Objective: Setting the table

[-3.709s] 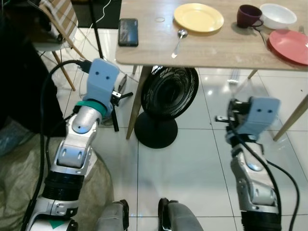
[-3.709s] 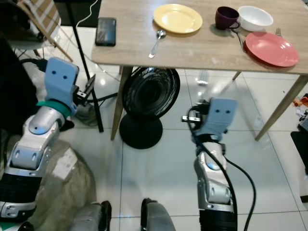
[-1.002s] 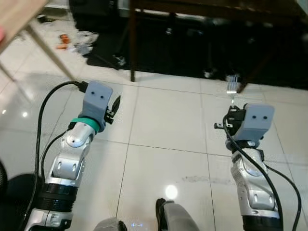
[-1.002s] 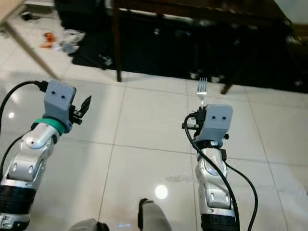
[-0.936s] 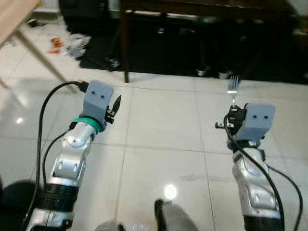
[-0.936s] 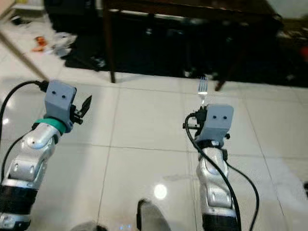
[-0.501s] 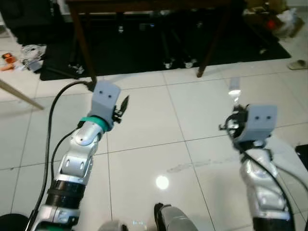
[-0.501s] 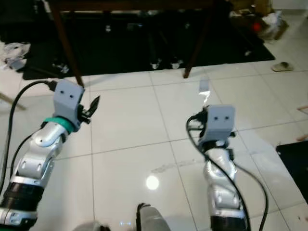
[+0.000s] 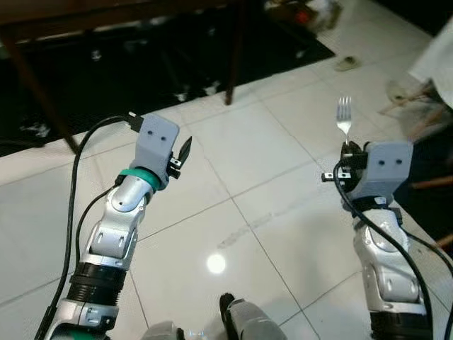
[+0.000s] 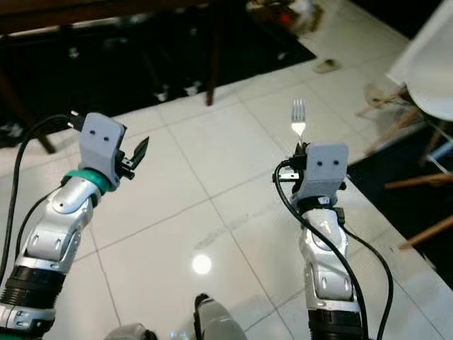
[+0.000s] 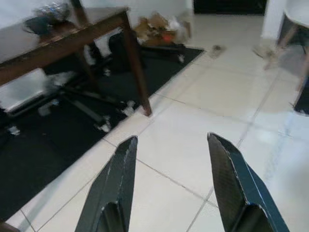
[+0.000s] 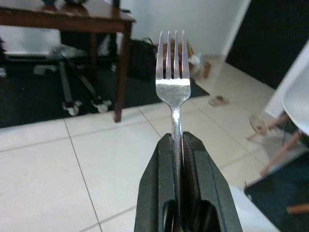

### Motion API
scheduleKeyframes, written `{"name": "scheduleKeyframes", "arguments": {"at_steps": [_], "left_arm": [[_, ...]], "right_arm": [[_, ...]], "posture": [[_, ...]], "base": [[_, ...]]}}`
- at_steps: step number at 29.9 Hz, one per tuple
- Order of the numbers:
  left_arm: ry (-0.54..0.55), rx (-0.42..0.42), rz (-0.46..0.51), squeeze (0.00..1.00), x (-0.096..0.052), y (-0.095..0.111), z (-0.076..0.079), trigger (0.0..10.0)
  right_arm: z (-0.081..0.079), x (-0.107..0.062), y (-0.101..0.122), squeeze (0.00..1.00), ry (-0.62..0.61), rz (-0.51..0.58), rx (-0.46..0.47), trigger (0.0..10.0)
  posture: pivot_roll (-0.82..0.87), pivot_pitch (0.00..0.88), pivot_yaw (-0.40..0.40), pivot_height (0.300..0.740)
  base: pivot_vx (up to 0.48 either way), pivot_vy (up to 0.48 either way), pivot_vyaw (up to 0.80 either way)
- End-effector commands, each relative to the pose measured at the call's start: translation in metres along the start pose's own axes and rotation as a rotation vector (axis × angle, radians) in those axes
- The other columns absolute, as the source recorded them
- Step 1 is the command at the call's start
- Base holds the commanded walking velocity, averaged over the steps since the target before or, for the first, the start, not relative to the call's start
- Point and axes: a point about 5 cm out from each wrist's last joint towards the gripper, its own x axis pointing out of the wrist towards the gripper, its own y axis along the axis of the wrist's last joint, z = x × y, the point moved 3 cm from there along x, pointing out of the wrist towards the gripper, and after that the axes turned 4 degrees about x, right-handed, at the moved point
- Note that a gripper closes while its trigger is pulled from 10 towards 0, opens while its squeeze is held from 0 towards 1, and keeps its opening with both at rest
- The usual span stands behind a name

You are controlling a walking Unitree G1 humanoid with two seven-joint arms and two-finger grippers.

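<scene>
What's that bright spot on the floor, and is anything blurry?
Left eye view: the bright spot is a lamp's glare on the glossy floor tiles. Right wrist view: the fork in the right gripper is sharp, the room behind soft. Left wrist view: the background is slightly blurred.

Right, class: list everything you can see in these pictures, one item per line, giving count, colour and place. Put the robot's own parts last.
fork: one, silver, upright between the right gripper's fingers, tines up
table: one, dark brown wood, ahead on the robot's left, over the black mat
mat: one, black, under the table
floor: white glossy tiles, under both arms
chair: one, white with wooden legs, on the robot's right
left gripper: one, black fingers apart, holding nothing
right gripper: one, black, shut on the fork
</scene>
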Motion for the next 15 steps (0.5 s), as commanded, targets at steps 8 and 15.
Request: {"name": "scheduleKeyframes", "arguments": {"at_steps": [8,15], "left_arm": [[-0.005,0.007,0.011,0.0,0.0073,0.0015,0.0044,10.0],[-0.004,0.007,0.013,0.0,0.007,0.0018,0.0045,10.0]], "right_arm": [[0.0018,-0.0017,-0.0008,0.0,-0.031,-0.007,0.039,10.0],[0.0018,-0.0004,-0.0016,0.0,-0.034,-0.011,0.04,10.0]], "posture": [[-0.03,0.062,0.038,0.74],[-0.03,0.063,0.036,0.74]], "base": [[0.48,0.0,0.0],[0.48,0.0,0.0]]}}
